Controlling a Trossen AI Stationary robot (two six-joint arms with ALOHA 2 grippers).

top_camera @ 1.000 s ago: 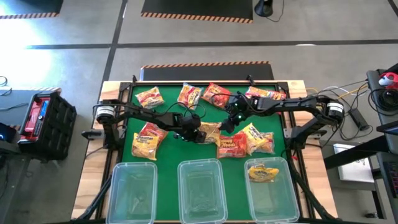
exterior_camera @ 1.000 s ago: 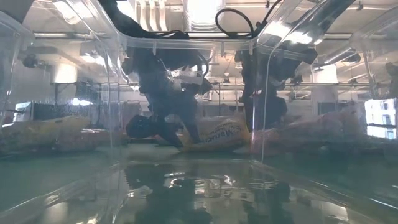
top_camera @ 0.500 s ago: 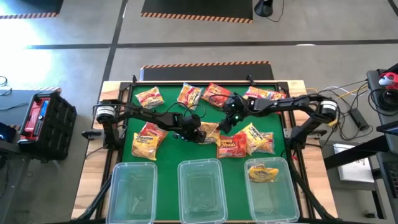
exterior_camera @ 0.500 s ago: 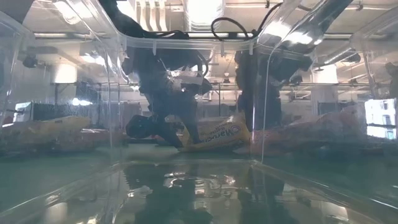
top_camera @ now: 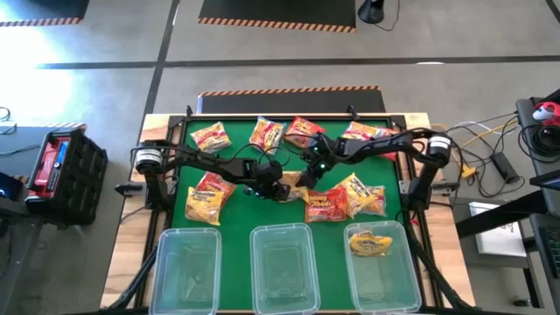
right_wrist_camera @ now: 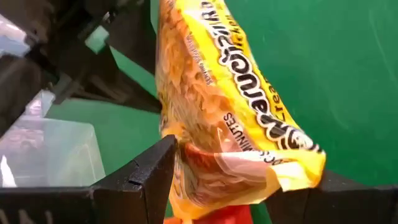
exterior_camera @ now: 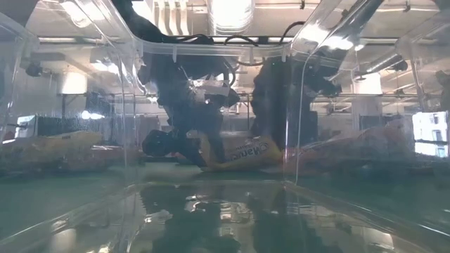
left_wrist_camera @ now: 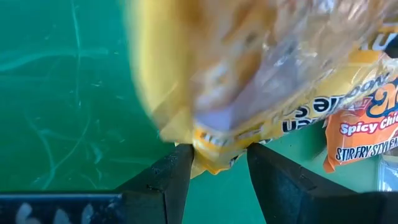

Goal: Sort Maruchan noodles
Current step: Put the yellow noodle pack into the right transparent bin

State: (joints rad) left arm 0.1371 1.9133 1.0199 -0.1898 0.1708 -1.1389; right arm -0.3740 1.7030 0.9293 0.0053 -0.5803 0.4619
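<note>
A yellow Maruchan noodle packet (top_camera: 296,184) sits mid-table between my two grippers, tilted in the low view (exterior_camera: 246,151). My left gripper (top_camera: 278,187) is part open at its left end. My right gripper (top_camera: 308,175) is open; in its wrist view its fingers stand on either side of the packet's right end (right_wrist_camera: 236,174). Other packets lie flat: a far row (top_camera: 267,133), a pair at the left (top_camera: 208,194), and a red (top_camera: 328,203) and a yellow one (top_camera: 363,194) at the right. My left gripper has a corner of the yellow packet's sealed edge (left_wrist_camera: 211,158) between its two fingers (left_wrist_camera: 177,171), coming steeply from above and from the table's left. The packet rises tilted away from the fingers. Whether my right gripper's fingers (right_wrist_camera: 158,171) touch the packet I cannot tell.
Three clear bins stand along the near edge: left (top_camera: 186,267), middle (top_camera: 283,267), right (top_camera: 382,262). The right one holds a yellow packet (top_camera: 372,241). The arms cross the table's far half. Bare green mat (top_camera: 236,214) lies between the packets and the bins.
My right gripper has come down and toward the table's left, up to the yellow packet's right end. My left gripper and the packet have stayed where they were.
</note>
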